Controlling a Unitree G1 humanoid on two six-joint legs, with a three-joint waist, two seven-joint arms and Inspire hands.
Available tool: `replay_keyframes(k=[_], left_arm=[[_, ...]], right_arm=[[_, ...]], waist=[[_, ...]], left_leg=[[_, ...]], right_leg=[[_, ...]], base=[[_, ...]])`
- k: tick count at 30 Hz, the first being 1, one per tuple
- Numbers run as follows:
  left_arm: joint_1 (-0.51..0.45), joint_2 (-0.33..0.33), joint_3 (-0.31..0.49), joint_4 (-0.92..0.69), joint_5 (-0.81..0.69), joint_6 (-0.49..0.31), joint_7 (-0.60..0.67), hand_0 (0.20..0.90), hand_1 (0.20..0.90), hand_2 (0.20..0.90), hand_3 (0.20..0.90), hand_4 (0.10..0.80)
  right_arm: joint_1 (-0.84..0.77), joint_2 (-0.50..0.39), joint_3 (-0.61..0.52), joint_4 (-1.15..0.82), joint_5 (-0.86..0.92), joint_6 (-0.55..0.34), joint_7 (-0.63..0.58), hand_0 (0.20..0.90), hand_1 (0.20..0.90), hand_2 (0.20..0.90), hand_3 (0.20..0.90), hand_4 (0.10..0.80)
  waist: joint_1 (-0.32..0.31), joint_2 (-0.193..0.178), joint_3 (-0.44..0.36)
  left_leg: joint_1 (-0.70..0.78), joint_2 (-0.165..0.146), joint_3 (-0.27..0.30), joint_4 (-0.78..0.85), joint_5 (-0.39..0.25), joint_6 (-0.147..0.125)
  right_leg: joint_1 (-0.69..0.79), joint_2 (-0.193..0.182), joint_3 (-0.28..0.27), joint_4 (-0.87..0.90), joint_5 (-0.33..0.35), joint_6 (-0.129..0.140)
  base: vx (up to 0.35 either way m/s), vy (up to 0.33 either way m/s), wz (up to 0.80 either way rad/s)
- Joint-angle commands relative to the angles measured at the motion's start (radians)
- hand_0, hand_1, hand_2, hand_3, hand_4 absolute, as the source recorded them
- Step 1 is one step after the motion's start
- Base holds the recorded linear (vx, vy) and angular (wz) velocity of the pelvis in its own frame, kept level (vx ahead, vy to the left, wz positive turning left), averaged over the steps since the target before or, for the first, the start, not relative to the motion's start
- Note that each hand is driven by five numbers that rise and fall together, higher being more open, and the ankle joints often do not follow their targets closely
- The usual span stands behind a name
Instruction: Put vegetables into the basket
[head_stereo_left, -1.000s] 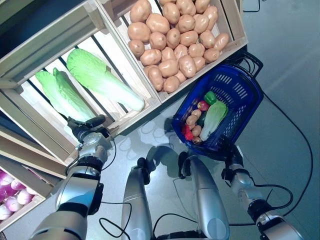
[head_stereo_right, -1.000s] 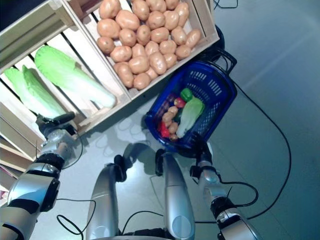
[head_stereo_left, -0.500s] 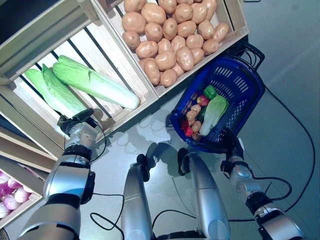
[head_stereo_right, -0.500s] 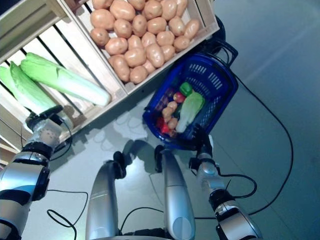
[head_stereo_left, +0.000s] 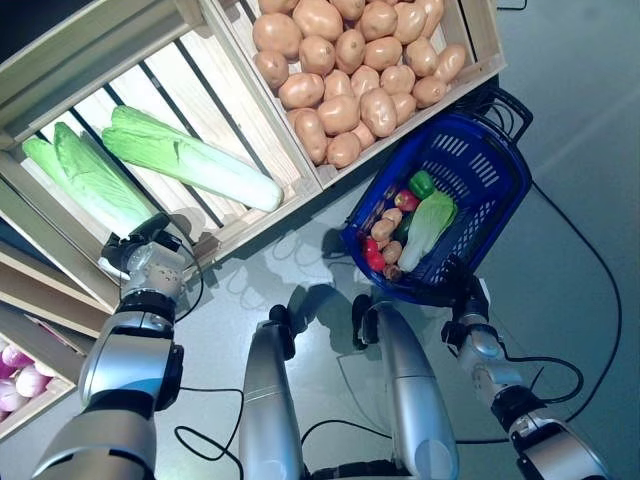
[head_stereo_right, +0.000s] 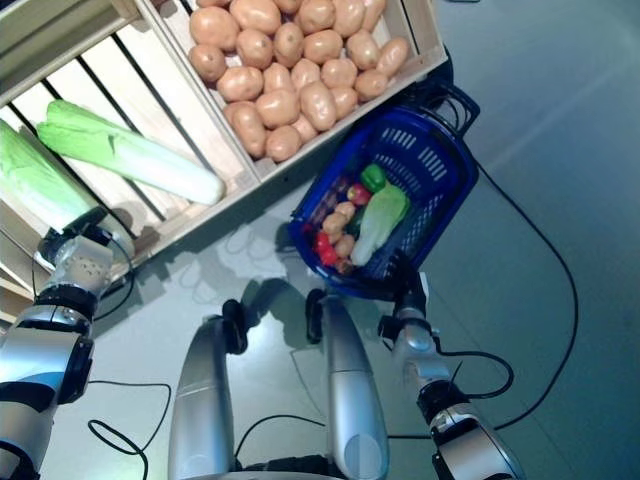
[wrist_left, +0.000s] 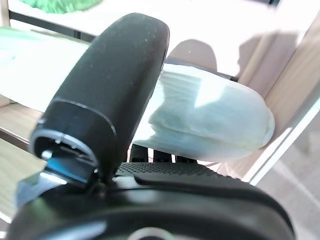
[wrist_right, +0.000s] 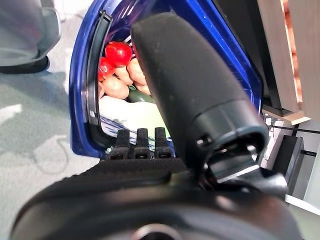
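Note:
Two green napa cabbages lie in a slatted wooden crate (head_stereo_left: 215, 95): one long cabbage (head_stereo_left: 190, 160) across the middle, another cabbage (head_stereo_left: 85, 180) at the left. My left hand (head_stereo_left: 148, 262) is at the white stem end of the left one. In the left wrist view the thumb (wrist_left: 110, 90) lies over that pale stem end (wrist_left: 210, 120) and the fingers (wrist_left: 155, 152) curl beneath it. The blue basket (head_stereo_left: 478, 170) hangs tilted at the right, with my right hand (head_stereo_left: 462, 310) open at its near rim. It holds a cabbage (head_stereo_left: 428, 222), a green pepper (head_stereo_left: 421, 184), small potatoes and red vegetables.
A crate full of potatoes (head_stereo_left: 350, 60) sits beside the cabbage crate, just above the basket. A lower shelf at the far left holds purple onions (head_stereo_left: 18, 378). Grey floor stretches to the right of the basket.
The camera has shifted. My left hand has moved left along the crate's front edge to the left cabbage's stem end and is closing round it. The right hand is still at the basket.

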Motion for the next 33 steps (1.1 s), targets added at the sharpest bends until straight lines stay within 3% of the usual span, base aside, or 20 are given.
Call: replay_keyframes(k=[1, 5, 9, 12, 17, 21, 28, 31, 32, 33], left_arm=[[0.000, -0.068, -0.007, -0.100, 0.035, -0.007, -0.079, 0.300, 0.300, 0.300, 0.300, 0.400], [0.061, -0.073, 0.008, -0.106, 0.086, -0.028, -0.084, 0.300, 0.300, 0.300, 0.300, 0.400], [0.142, -0.083, 0.008, -0.147, 0.202, -0.098, -0.100, 0.300, 0.300, 0.300, 0.300, 0.400], [0.265, -0.141, 0.022, -0.249, 0.260, -0.207, -0.078, 0.300, 0.300, 0.300, 0.300, 0.400], [0.414, -0.247, 0.021, -0.408, 0.310, -0.293, -0.044, 0.300, 0.300, 0.300, 0.300, 0.400], [0.558, -0.342, -0.017, -0.604, 0.553, -0.356, 0.033, 0.300, 0.300, 0.300, 0.300, 0.400], [0.675, -0.290, -0.037, -0.862, 0.838, -0.327, -0.005, 0.300, 0.300, 0.300, 0.300, 0.400], [0.685, -0.258, -0.067, -0.919, 0.932, -0.310, -0.078, 0.300, 0.300, 0.300, 0.300, 0.400], [0.683, -0.243, -0.085, -0.941, 0.990, -0.305, -0.104, 0.300, 0.300, 0.300, 0.300, 0.400], [0.675, -0.229, -0.100, -0.948, 1.016, -0.302, -0.126, 0.300, 0.300, 0.300, 0.300, 0.400]], right_arm=[[0.022, -0.008, -0.018, -0.058, 0.024, -0.084, -0.023, 0.900, 0.900, 0.900, 0.900, 0.800], [0.042, 0.002, -0.021, -0.065, 0.026, -0.085, -0.022, 0.900, 0.900, 0.900, 0.900, 0.800], [0.077, 0.019, -0.035, -0.064, 0.066, -0.101, -0.008, 0.900, 0.900, 0.900, 0.900, 0.800], [0.143, 0.049, -0.055, -0.098, 0.067, -0.106, -0.011, 0.900, 0.900, 0.900, 0.900, 0.800], [0.227, 0.083, -0.064, -0.164, 0.057, -0.109, -0.010, 0.900, 0.900, 0.900, 0.900, 0.800], [0.296, 0.120, -0.094, -0.296, 0.108, -0.085, 0.046, 0.900, 0.900, 0.900, 0.900, 0.800], [0.327, 0.152, -0.126, -0.478, 0.134, -0.054, 0.297, 0.900, 0.900, 0.900, 0.900, 0.800], [0.324, 0.140, -0.119, -0.530, 0.144, -0.030, 0.356, 0.825, 0.825, 0.825, 0.825, 0.750], [0.317, 0.132, -0.112, -0.548, 0.152, -0.017, 0.377, 0.900, 0.900, 0.900, 0.900, 0.800], [0.308, 0.124, -0.107, -0.561, 0.172, -0.005, 0.390, 0.900, 0.900, 0.900, 0.900, 0.800]], waist=[[-0.037, 0.026, -0.051], [-0.033, 0.036, -0.089], [-0.025, 0.052, -0.135], [-0.011, 0.068, -0.187], [0.009, 0.082, -0.247], [0.042, 0.088, -0.327], [0.079, 0.082, -0.394], [0.088, 0.073, -0.412], [0.093, 0.070, -0.419], [0.097, 0.068, -0.422]], left_leg=[[0.158, -0.032, 0.107, -0.076, -0.063, 0.094], [0.269, -0.041, 0.116, -0.173, -0.036, 0.088], [0.388, -0.051, 0.128, -0.278, -0.006, 0.086], [0.508, -0.070, 0.121, -0.396, 0.027, 0.085], [0.641, -0.093, 0.101, -0.551, 0.074, 0.085], [0.787, -0.112, 0.066, -0.751, 0.136, 0.084], [0.912, -0.115, 0.048, -0.953, 0.192, 0.081], [0.913, -0.114, 0.043, -0.953, 0.183, 0.076], [0.910, -0.113, 0.040, -0.953, 0.181, 0.072], [0.906, -0.114, 0.037, -0.953, 0.181, 0.069]], right_leg=[[0.171, 0.000, 0.029, -0.137, 0.008, -0.002], [0.275, -0.010, 0.024, -0.224, 0.020, 0.000], [0.390, -0.022, 0.021, -0.316, 0.037, 0.002], [0.517, -0.033, -0.002, -0.431, 0.058, 0.006], [0.672, -0.028, -0.031, -0.596, 0.101, 0.017], [0.843, -0.008, -0.065, -0.809, 0.173, 0.037], [0.969, 0.015, -0.101, -0.990, 0.244, 0.053], [0.993, 0.021, -0.114, -1.036, 0.263, 0.058], [0.993, 0.022, -0.120, -1.036, 0.262, 0.059], [0.990, 0.023, -0.123, -1.036, 0.261, 0.061]], base=[[0.016, -0.013, -0.05], [0.072, -0.011, -0.10], [0.076, -0.011, -0.09], [0.148, -0.011, -0.07], [0.125, -0.027, 0.09], [0.133, -0.075, 0.18], [0.021, -0.079, 0.15], [-0.029, -0.091, 0.21], [-0.061, -0.089, 0.12], [-0.062, -0.089, 0.04]])
